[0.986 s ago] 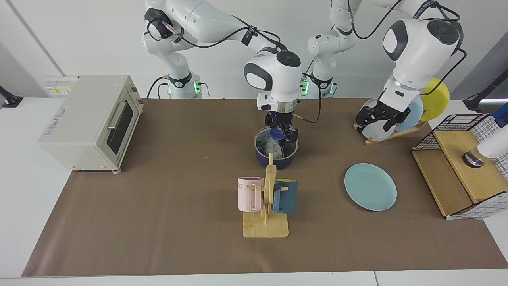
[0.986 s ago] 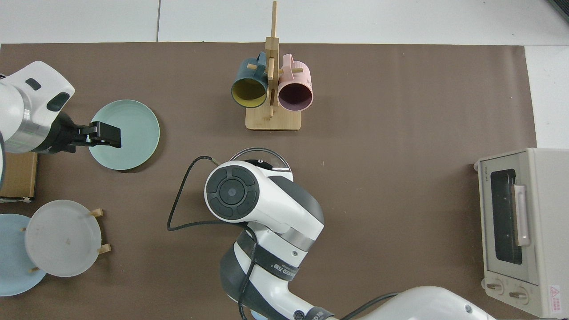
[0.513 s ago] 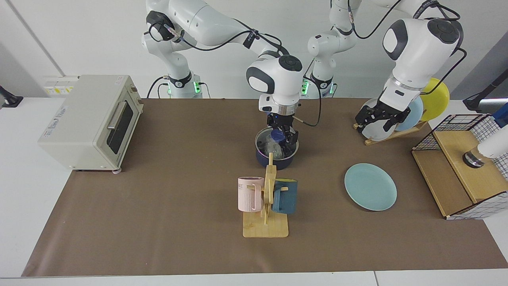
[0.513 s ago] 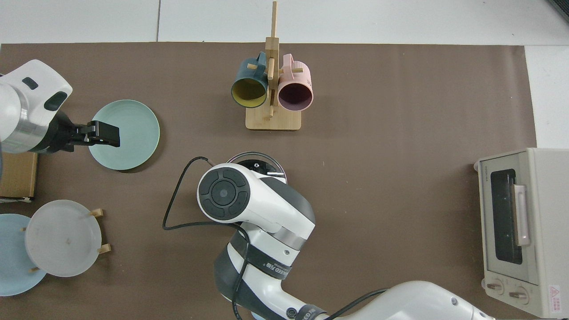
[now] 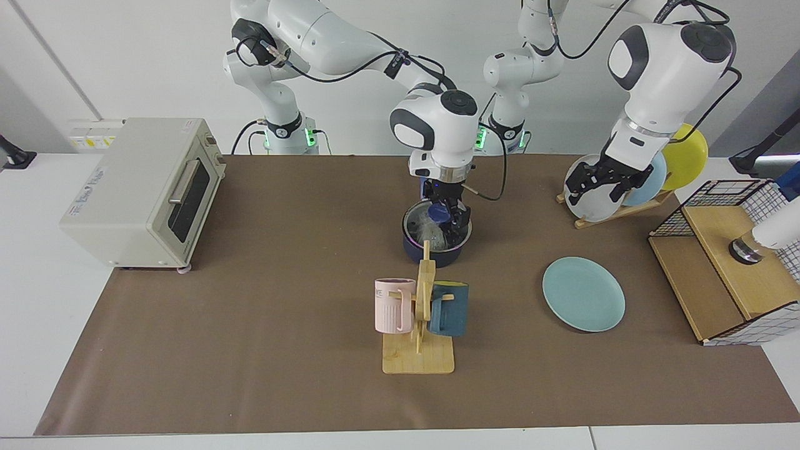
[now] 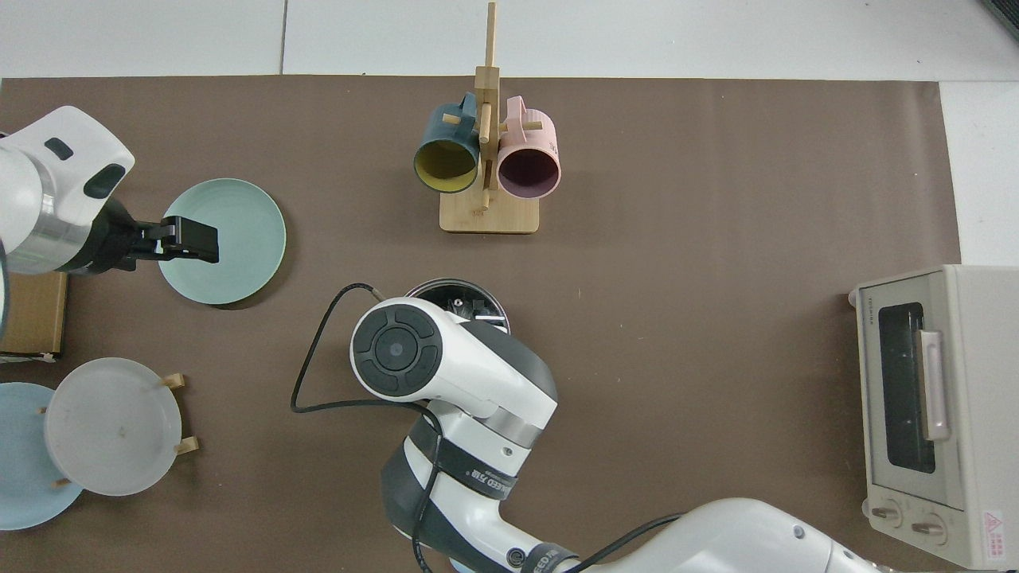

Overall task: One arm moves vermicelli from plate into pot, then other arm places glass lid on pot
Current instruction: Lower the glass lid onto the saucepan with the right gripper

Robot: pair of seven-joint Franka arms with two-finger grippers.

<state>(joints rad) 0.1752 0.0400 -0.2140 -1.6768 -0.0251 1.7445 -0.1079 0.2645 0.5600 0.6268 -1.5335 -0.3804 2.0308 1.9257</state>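
The navy pot (image 5: 435, 251) stands mid-table, just behind the mug rack. The glass lid (image 5: 420, 224) lies over its mouth, slightly tilted. My right gripper (image 5: 445, 215) comes straight down and is shut on the lid's blue knob (image 5: 439, 214). Pale vermicelli (image 5: 429, 233) shows through the glass inside the pot. In the top view the right arm's wrist hides most of the pot (image 6: 443, 288). The teal plate (image 5: 583, 294) lies bare further along the table. My left gripper (image 5: 598, 186) hangs open and holds nothing, high in front of the plate rack, over the plate's (image 6: 247, 263) edge in the top view.
A wooden mug rack (image 5: 419, 359) with a pink mug and a dark teal mug stands close in front of the pot. A toaster oven (image 5: 144, 187) sits at one end. At the other end are a plate rack (image 5: 625, 203) and a wire basket (image 5: 725, 262).
My right gripper has drawn a little back toward its base with the lid, and the lid now sits lower over the pot. The left gripper has risen slightly.
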